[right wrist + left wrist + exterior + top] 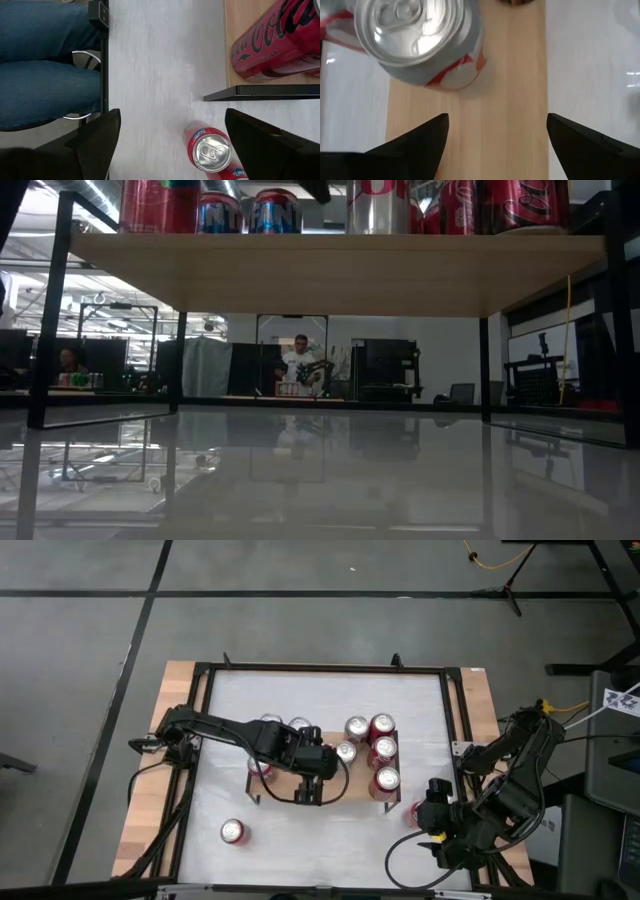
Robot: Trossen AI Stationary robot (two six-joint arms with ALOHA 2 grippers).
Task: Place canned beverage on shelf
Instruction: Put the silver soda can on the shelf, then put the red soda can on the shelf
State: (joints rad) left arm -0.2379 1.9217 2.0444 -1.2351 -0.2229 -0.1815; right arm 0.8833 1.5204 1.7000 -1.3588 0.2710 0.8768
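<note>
The shelf top is crowded at the far edge and at the right end. Three red cans stand in a row along the right end, and silver cans stand near the middle. More cans stand on the left part. The left gripper hangs above the near middle of the plank, fingers apart, and the bare wood under it is free, with a silver can just beyond. On the table, the near left has only one can. Two more cans stand by the shelf's right end, under the right gripper. Under the shelf the passage is open between the legs.
</note>
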